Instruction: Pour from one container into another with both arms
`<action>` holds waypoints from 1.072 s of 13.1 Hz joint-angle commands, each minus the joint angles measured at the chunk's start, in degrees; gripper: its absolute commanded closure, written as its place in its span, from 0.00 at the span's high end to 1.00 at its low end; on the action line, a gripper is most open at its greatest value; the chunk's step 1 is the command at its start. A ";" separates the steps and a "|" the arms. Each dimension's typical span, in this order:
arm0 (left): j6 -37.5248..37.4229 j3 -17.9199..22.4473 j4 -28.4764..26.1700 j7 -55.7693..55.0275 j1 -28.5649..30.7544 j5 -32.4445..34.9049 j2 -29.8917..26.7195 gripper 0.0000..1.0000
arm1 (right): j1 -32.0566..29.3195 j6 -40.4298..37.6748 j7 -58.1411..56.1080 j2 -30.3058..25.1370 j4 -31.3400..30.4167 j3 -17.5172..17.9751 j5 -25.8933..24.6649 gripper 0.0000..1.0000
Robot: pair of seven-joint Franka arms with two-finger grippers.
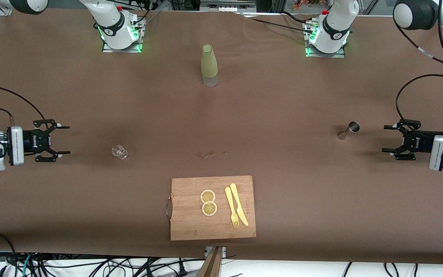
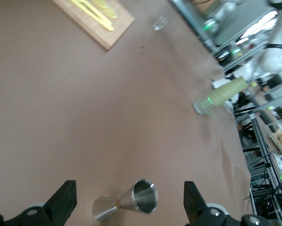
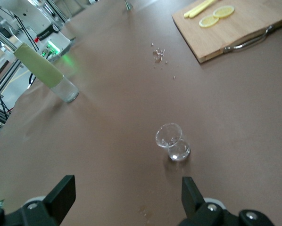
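The tiny clear glass tumbler [image 1: 119,151] [image 3: 172,141] stands on the brown table toward the right arm's end. My right gripper [image 1: 67,139] [image 3: 127,197] is open, higher than the tumbler and a short way from it, with nothing between its fingers. Toward the left arm's end stands the shiny steel jigger [image 1: 347,130] [image 2: 127,201], upright. My left gripper [image 1: 386,138] [image 2: 130,203] is open; in the left wrist view the jigger shows between its spread fingers, untouched.
A tall olive-green bottle [image 1: 209,65] stands mid-table near the bases. A wooden cutting board [image 1: 212,207] with two lemon slices [image 1: 208,202] and a yellow knife and fork [image 1: 236,206] lies near the front edge. Small wet spots [image 1: 205,155] mark the table's middle.
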 commanded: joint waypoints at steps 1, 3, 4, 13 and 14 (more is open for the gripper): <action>2.49 0.61 -1.72 -13.52 -4.88 5.09 -6.86 1.00 | 1.71 -0.99 8.07 -5.00 -1.37 0.35 -4.17 1.00; 3.36 0.44 -1.63 -25.47 -7.86 8.42 -10.90 1.00 | 4.33 -2.13 14.66 -8.51 -1.37 -0.35 -6.98 1.00; 4.07 0.26 -1.63 -31.44 -10.14 11.14 -13.10 1.00 | 5.48 -1.87 19.65 -10.79 -1.45 -0.44 -10.91 1.00; 19.01 -7.28 2.39 -46.35 -17.99 37.76 -24.72 1.00 | 15.68 0.33 66.05 -30.84 -9.18 -0.27 -38.97 1.00; 18.58 -9.13 2.84 -51.75 -18.08 41.80 -25.94 1.00 | 15.95 0.94 74.38 -32.16 -10.49 0.25 -39.07 1.00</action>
